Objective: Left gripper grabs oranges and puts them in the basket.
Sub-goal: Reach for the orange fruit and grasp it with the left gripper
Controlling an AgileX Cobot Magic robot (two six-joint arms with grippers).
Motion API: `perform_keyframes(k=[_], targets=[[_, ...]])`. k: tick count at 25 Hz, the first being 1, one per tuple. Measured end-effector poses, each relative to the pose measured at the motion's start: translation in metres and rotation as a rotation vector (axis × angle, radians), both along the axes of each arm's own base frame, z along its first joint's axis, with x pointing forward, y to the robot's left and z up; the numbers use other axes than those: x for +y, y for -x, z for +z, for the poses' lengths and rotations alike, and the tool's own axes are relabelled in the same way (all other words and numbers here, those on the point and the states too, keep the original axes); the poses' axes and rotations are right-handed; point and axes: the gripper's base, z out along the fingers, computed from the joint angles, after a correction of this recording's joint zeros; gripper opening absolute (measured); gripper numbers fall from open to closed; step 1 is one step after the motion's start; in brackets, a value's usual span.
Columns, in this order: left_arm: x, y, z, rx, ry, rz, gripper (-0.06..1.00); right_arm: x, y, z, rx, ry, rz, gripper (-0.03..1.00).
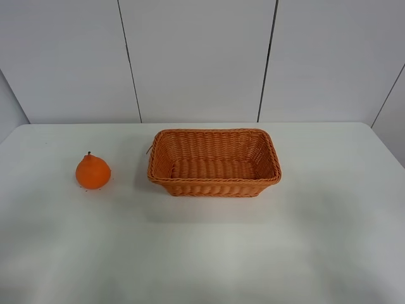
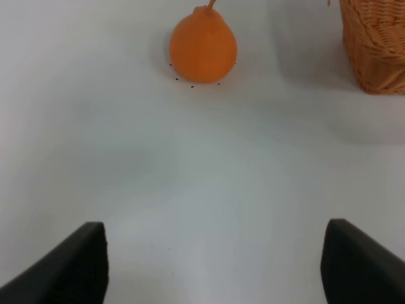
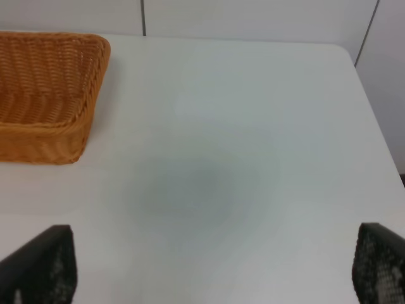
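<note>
The orange [image 1: 93, 172] stands stem-up near the table's [image 1: 209, 259] left edge, well apart from the basket [image 1: 215, 187] at mid-table. The left claw [image 2: 215, 256], spread wide and empty, faces it dead ahead, well short. The right claw [image 3: 215, 259] is also spread and lies farther off.

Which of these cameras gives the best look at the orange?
The left wrist view: the orange looks largest there, knobby top clear, though the stem runs off the edge. The exterior high view shows the orange whole but small, left of the basket. The right wrist view does not show it.
</note>
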Motion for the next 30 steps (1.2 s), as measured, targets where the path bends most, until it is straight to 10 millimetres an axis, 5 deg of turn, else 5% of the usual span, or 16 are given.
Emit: perform_keyframes(k=[13,18,23,30], targets=[[0.000,0.000,0.001,-0.007,0.000,0.000,0.80,0.000,0.000,0.000,0.000,0.000,0.000,0.69],[-0.003,-0.004,0.018,-0.037,0.031,-0.020,0.78,0.000,0.000,0.000,0.000,0.000,0.000,0.69],[-0.003,-0.041,0.048,0.067,0.026,-0.027,0.78,0.000,0.000,0.000,0.000,0.000,0.000,0.69],[-0.003,-0.144,0.075,0.304,0.027,-0.024,0.78,0.000,0.000,0.000,0.000,0.000,0.000,0.69]])
